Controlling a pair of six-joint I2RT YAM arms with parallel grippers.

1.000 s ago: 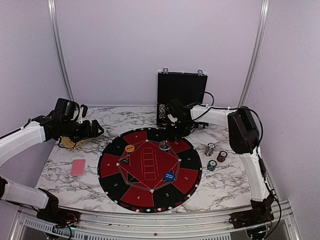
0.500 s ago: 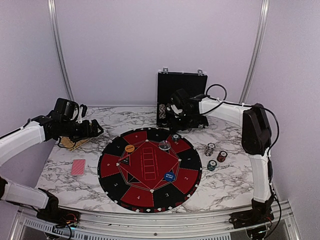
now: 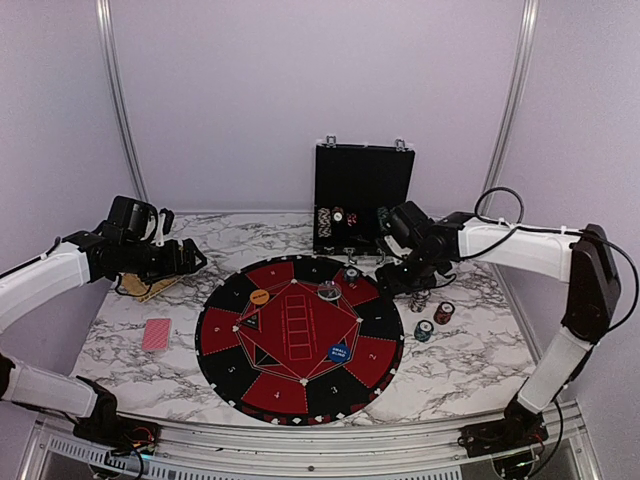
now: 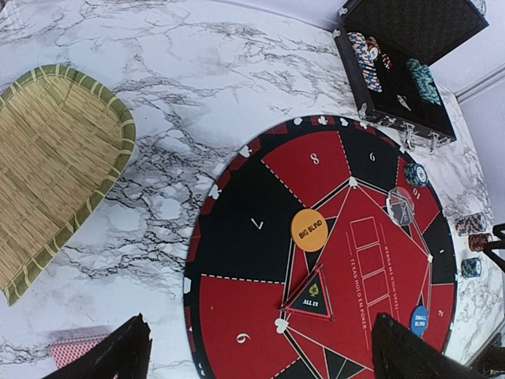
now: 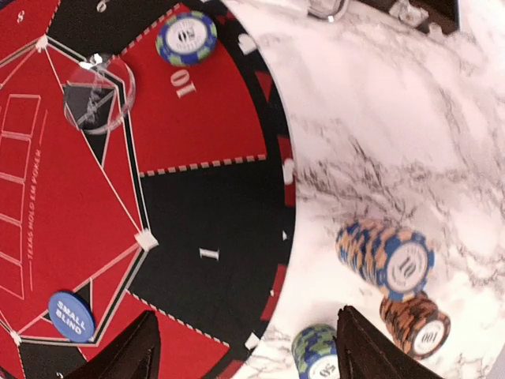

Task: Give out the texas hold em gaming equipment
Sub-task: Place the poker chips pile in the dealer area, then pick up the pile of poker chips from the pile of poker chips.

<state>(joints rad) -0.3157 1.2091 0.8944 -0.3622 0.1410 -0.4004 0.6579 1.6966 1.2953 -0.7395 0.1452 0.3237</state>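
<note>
A stack of teal striped poker chips stands on the mat's red "10" wedge, also seen from above (image 3: pixel 351 275). Three chip stacks (image 3: pixel 421 298) (image 3: pixel 444 313) (image 3: pixel 424 331) stand on the marble right of the mat; the nearest stack (image 5: pixel 390 259) is beside my right finger. My right gripper (image 5: pixel 248 349) hovers open over the mat's right rim, nothing between its fingers. The clear disc (image 5: pixel 99 95), orange disc (image 4: pixel 308 230) and blue disc (image 5: pixel 71 316) rest on the mat. Red-backed cards (image 3: pixel 157 334) lie at the left. My left gripper (image 4: pixel 260 357) hangs open above the mat's left side.
The round black-and-red mat (image 3: pixel 228 330) fills the middle of the marble table. The black case (image 3: pixel 362 190) stands open at the back with more chips (image 4: pixel 367 51) inside. A woven bamboo tray (image 4: pixel 55 158) lies at the left, under the left arm.
My right gripper opened, left the teal chips on the mat's "10" wedge and swung right from the case to the mat's right rim. The left arm has not moved.
</note>
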